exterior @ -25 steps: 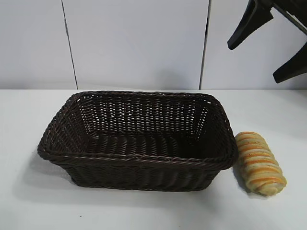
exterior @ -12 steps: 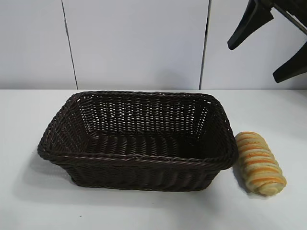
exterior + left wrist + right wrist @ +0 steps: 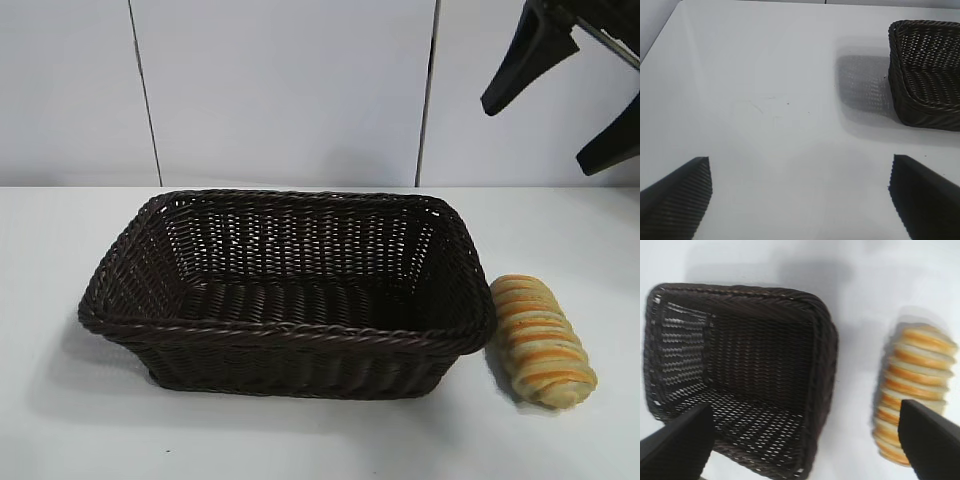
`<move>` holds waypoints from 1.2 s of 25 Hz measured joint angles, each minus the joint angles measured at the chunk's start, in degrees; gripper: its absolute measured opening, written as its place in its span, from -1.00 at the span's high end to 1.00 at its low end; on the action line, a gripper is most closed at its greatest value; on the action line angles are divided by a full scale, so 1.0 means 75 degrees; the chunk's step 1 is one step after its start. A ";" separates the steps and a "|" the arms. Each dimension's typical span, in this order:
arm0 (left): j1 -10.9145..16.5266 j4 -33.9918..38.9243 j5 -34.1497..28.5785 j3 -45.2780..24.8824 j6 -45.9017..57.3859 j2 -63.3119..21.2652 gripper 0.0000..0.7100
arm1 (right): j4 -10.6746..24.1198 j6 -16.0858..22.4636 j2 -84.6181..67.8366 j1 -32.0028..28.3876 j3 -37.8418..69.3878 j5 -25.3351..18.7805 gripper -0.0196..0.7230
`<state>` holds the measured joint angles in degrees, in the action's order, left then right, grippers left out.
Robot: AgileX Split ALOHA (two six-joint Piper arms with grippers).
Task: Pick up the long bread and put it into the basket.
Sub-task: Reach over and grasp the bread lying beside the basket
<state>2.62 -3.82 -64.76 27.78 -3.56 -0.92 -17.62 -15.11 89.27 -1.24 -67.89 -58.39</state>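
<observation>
I see the long bread (image 3: 542, 340) lying on the table (image 3: 320, 440) just beside the basket's (image 3: 290, 335) right end; the basket holds nothing. My right gripper (image 3: 565, 95) hangs above it, fingers wide. My left gripper (image 3: 800, 197), also wide, faces bare tabletop.

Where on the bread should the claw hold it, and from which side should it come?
Grip the bread at its middle, across the narrow width, coming from above. It lies flat on the table close beside the basket, so a side approach looks blocked there. The open right claw hangs high above it.
</observation>
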 joint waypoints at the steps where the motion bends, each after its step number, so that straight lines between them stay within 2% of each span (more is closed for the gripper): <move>1: -0.0006 0.0000 0.0007 0.0000 0.0000 0.0000 -0.96 | 0.0166 0.0039 0.0000 0.0000 0.0132 0.0099 -0.92; 3: -0.0015 0.0000 0.0007 0.0000 0.0000 0.0000 -0.96 | 0.0343 0.0040 0.0000 0.0000 0.0454 0.0461 -0.92; 6: -0.0040 0.0000 0.0007 0.0000 0.0000 0.0000 -0.96 | 0.0473 0.0014 0.0000 0.0000 0.1081 0.1343 -0.92; 9: -0.0040 0.0000 0.0007 0.0000 0.0000 0.0000 -0.96 | 0.0473 -0.0088 0.0000 0.0000 0.1706 0.2325 -0.92; 14: -0.0040 0.0000 0.0007 0.0000 0.0000 0.0000 -0.96 | 0.0446 -0.0144 0.0000 0.0000 0.2430 0.3545 -0.92; 16: -0.0040 0.0000 0.0007 0.0000 0.0000 0.0000 -0.96 | 0.0322 -0.0212 0.0040 0.0000 0.2514 0.3789 -0.92; 25: -0.0040 0.0000 0.0007 0.0000 0.0000 0.0000 -0.96 | -0.0490 -0.0599 0.1226 0.0000 0.2531 0.4231 -0.88; 30: -0.0040 0.0000 0.0007 0.0000 0.0000 0.0000 -0.96 | -0.0877 -0.0745 0.1646 0.0000 0.2531 0.4485 -0.66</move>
<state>2.32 -3.82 -64.71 27.78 -3.56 -0.92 -24.20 -20.70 101.62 -1.24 -48.91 -24.75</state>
